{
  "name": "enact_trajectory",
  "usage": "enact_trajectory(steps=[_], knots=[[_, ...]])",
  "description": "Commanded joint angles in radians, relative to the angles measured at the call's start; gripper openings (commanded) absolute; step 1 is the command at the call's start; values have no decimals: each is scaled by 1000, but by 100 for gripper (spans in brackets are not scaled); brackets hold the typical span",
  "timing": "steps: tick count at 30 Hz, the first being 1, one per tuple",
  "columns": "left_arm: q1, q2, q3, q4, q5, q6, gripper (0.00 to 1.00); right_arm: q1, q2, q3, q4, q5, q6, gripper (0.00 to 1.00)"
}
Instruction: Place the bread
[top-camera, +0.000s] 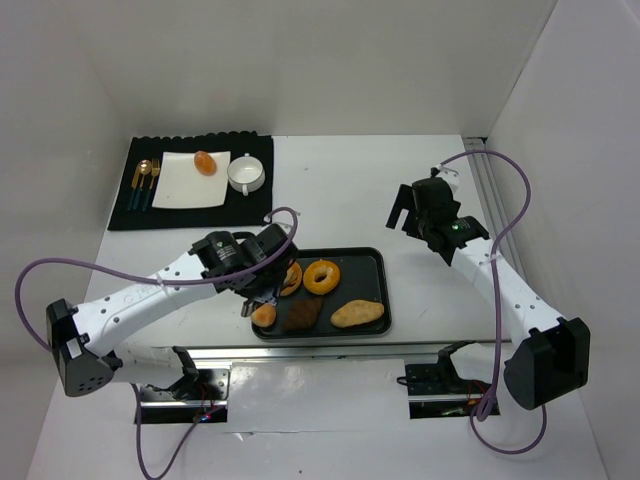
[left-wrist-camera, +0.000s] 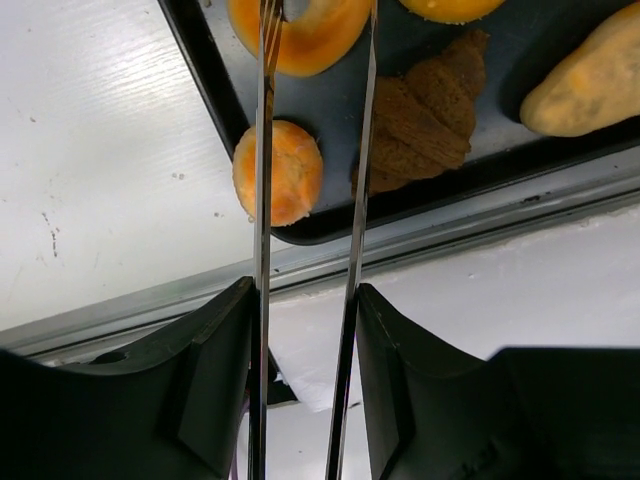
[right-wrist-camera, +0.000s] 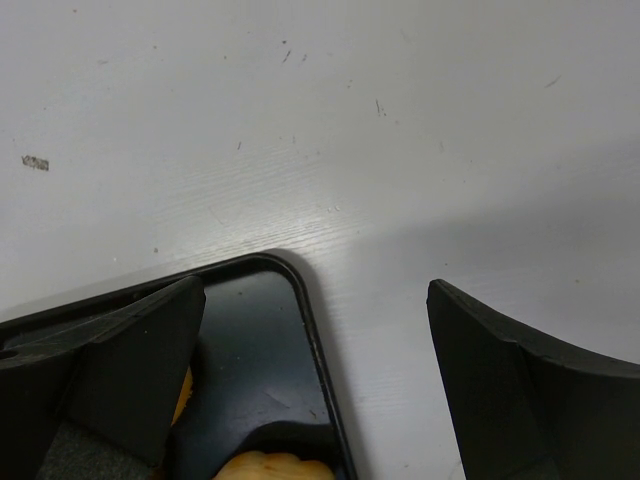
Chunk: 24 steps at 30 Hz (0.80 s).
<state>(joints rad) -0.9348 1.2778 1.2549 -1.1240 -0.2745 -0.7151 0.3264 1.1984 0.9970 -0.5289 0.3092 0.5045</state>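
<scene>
A black tray (top-camera: 372, 262) near the table's front holds several breads: a round bun (top-camera: 264, 314), a ring doughnut (top-camera: 321, 276), a dark croissant (top-camera: 302, 314) and an oblong loaf (top-camera: 357, 314). My left gripper (top-camera: 262, 290) is shut on metal tongs (left-wrist-camera: 263, 200). In the left wrist view the tong blades reach over the round bun (left-wrist-camera: 290, 172) to the ring-shaped bread (left-wrist-camera: 310, 45), beside the croissant (left-wrist-camera: 420, 115). A white plate (top-camera: 180, 188) at the back left holds one bun (top-camera: 204, 162). My right gripper (top-camera: 405, 210) is open and empty above the tray's far right corner (right-wrist-camera: 300, 290).
The plate sits on a black mat (top-camera: 125, 215) with a white cup (top-camera: 245, 175) and gold cutlery (top-camera: 145, 183). A metal rail (left-wrist-camera: 120, 310) runs along the table's front edge just below the tray. White walls close in the left, back and right.
</scene>
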Motion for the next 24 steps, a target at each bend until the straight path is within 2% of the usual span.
enact_trajectory(steps=[1, 10, 24], knots=[[-4, 8, 38, 4, -55, -26, 55, -6, -28, 35, 18, 1, 8, 99], [-22, 72, 57, 39, -46, 28, 55, -6, -37, 25, 18, 1, 8, 99], [-41, 137, 55, 39, -69, 20, 54, -6, -48, 5, 18, 10, 8, 99]])
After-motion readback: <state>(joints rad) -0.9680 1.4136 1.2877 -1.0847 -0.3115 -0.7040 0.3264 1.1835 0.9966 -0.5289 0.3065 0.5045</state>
